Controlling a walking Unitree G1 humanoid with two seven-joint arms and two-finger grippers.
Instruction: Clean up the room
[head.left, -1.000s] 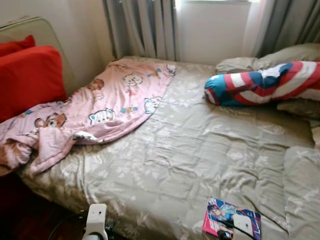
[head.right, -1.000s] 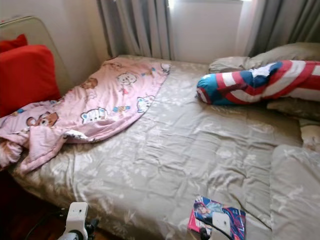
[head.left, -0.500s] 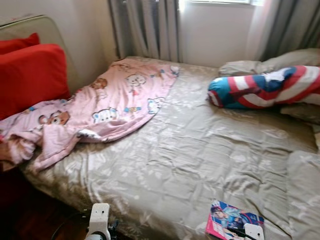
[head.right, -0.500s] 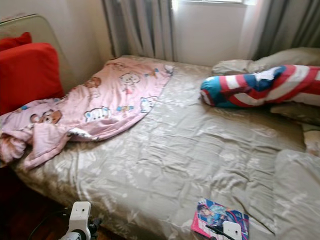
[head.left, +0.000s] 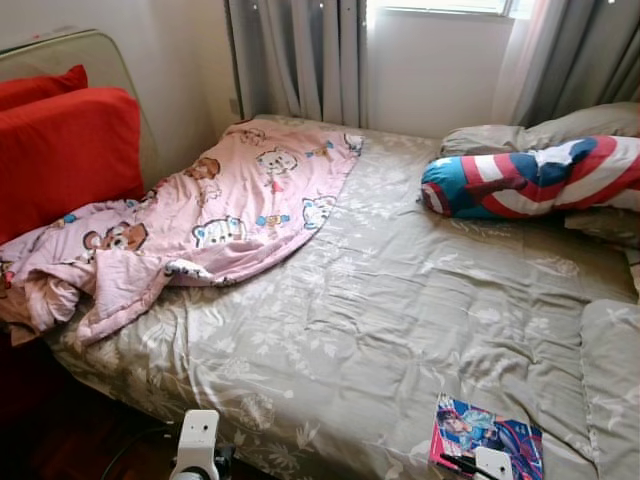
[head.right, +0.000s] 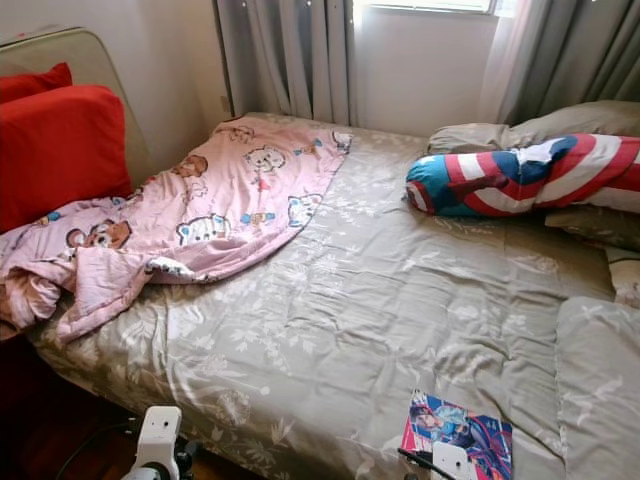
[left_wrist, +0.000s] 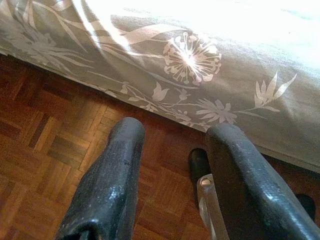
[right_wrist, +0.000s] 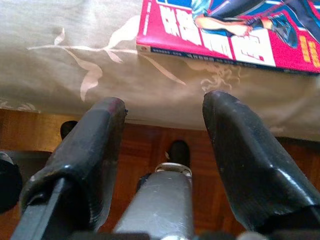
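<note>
A bed (head.left: 400, 330) with a grey floral cover lies before me. A pink cartoon blanket (head.left: 200, 215) is crumpled over its left side and hangs off the near left corner. A comic book (head.left: 487, 440) with a pink and blue cover lies flat near the bed's front edge at the right. My right gripper (right_wrist: 165, 125) hangs open just below that edge, with the comic book (right_wrist: 235, 35) beyond its fingertips. My left gripper (left_wrist: 172, 145) is open low over the wooden floor (left_wrist: 55, 150) beside the bed's side.
A red, white and blue bolster (head.left: 530, 178) and grey pillows (head.left: 560, 130) lie at the bed's far right. Red cushions (head.left: 60, 150) lean on a headboard at the left. Grey curtains (head.left: 300, 55) and a window stand behind. Dark parquet floor (head.left: 70, 440) runs along the bed's near left.
The whole picture has shifted down and right as the camera moved. The things on the bed have kept their places, and both grippers stay low at the bed's front edge.
</note>
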